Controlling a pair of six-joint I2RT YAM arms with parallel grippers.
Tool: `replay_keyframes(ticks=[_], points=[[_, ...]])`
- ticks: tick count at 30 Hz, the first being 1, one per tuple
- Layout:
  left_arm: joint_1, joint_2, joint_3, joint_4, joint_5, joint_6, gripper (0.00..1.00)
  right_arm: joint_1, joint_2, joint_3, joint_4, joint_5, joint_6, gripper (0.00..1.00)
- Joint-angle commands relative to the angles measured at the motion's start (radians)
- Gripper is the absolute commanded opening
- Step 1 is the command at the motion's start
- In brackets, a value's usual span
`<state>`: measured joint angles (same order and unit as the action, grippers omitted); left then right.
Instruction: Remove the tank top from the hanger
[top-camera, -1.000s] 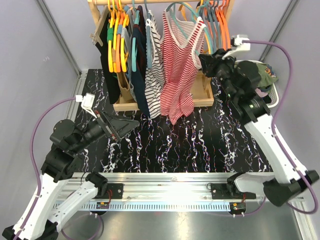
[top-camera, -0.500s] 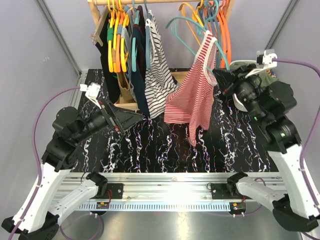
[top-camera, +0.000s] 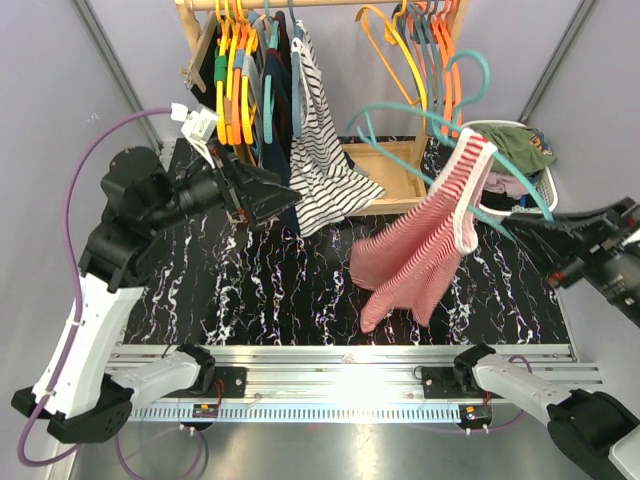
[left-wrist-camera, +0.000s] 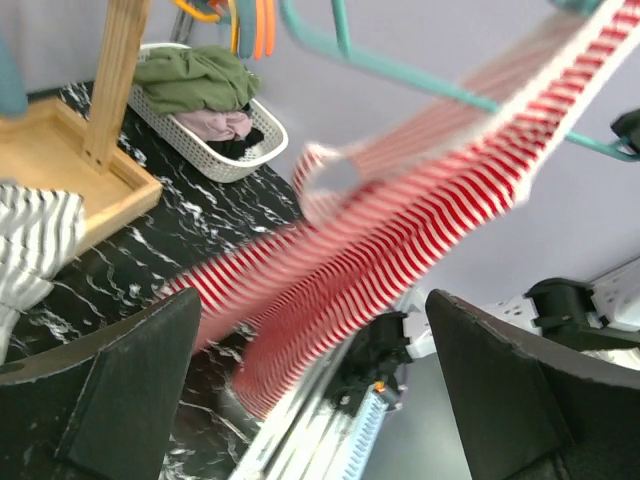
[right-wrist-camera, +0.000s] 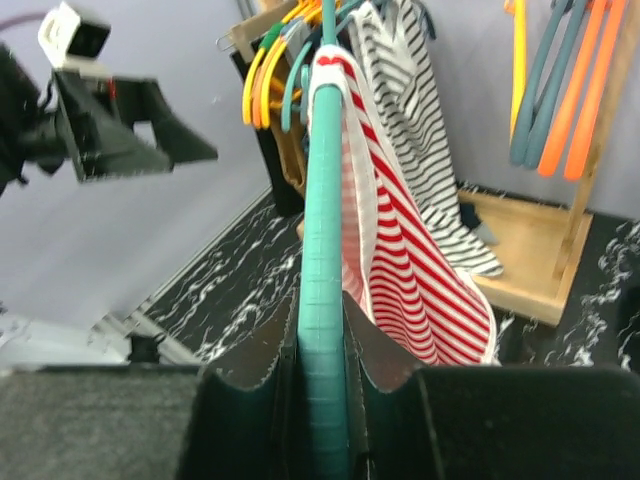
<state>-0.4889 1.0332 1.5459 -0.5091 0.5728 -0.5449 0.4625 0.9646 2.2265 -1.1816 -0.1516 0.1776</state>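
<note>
— How does the right gripper (right-wrist-camera: 322, 345) stand?

— Its fingers are clamped on one arm of the teal plastic hanger (top-camera: 402, 108). Half a second ago that arm stood in the upper right of the top view, close to the wooden rack (top-camera: 392, 160). Now it has swung out to the right edge of the frame and sits lower.

— And the red-and-white striped tank top (top-camera: 415, 255)?

— It is on the hanger, with a strap looped over the hanger arm. The hanger has come away from the rail and lies tilted. The top now dangles over the right-centre of the black marbled table (top-camera: 290, 295), near the white basket of clothes (top-camera: 548, 182). Earlier it hung nearer the middle, just below the rail.

— The left gripper (top-camera: 262, 190)?

— Its fingers are spread wide with nothing between them. It has risen from the left-centre of the frame toward the upper left, beside the black-and-white striped shirt (top-camera: 322, 150). Its wrist view shows the tank top blurred and well apart from it.
</note>
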Motion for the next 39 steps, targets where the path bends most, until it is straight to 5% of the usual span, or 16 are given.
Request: replay_keyframes(ticks=[1, 4, 8, 14, 18, 27, 34, 36, 39], points=[[0.004, 0.043, 0.190, -0.133, 0.059, 0.146, 0.99, 0.042, 0.043, 0.065, -0.304, 0.007, 0.051, 0.00], [0.004, 0.086, 0.311, -0.239, 0.032, 0.224, 0.99, 0.114, 0.048, 0.056, -0.386, -0.064, 0.146, 0.00], [0.004, 0.068, 0.293, -0.264, 0.009, 0.257, 0.99, 0.131, 0.010, -0.088, -0.342, -0.374, 0.230, 0.00], [0.004, -0.025, 0.061, -0.102, 0.376, 0.177, 0.99, 0.131, -0.027, -0.309, -0.214, -0.672, 0.280, 0.00], [-0.011, -0.084, -0.151, 0.150, 0.642, -0.071, 0.99, 0.130, -0.021, -0.404, -0.112, -0.756, 0.298, 0.00], [-0.080, -0.104, -0.236, -0.137, 0.627, 0.106, 0.99, 0.131, 0.084, -0.439, 0.013, -0.871, 0.246, 0.00], [-0.172, -0.113, -0.296, -0.055, 0.664, 0.037, 0.98, 0.131, 0.161, -0.418, 0.086, -0.852, 0.215, 0.00], [-0.192, -0.107, -0.296, -0.068, 0.665, 0.054, 0.89, 0.130, 0.178, -0.412, 0.112, -0.839, 0.223, 0.00], [-0.200, -0.088, -0.281, -0.104, 0.682, 0.089, 0.55, 0.128, 0.192, -0.406, 0.146, -0.819, 0.227, 0.00]])
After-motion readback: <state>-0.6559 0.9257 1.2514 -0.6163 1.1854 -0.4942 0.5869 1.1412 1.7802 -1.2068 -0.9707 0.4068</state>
